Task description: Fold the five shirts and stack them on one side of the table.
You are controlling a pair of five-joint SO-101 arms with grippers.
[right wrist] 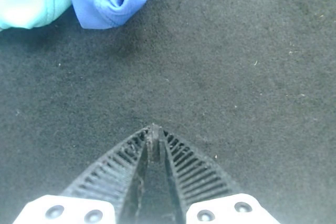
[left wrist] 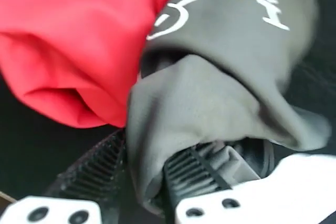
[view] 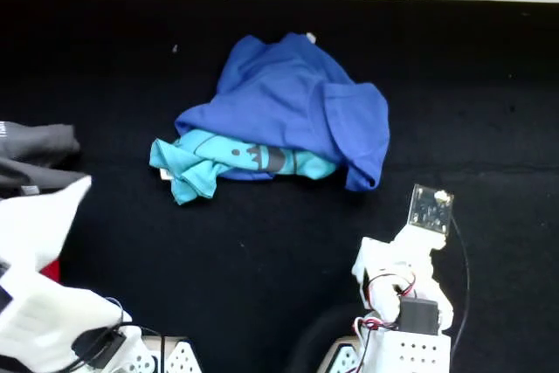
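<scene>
Pinched in the left gripper (left wrist: 149, 163), a fold of the grey shirt (left wrist: 220, 93) lies at the tabletop's (view: 262, 242) left edge touching the red shirt (left wrist: 68, 40), so we judge a pull may drag both or slip; the right gripper (right wrist: 153, 132) rests pressed together, apart from the blue shirt (view: 288, 98).

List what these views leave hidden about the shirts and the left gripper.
- Teal shirt: high view, largely buried under the blue shirt.
- Grey shirt: high view, cut by the picture's edge and overlapped by the blurred left arm.
- Red shirt: left wrist view, runs off the frame; how far it is folded is unclear.
- Left gripper: left wrist view, fingertips buried in grey cloth.
</scene>
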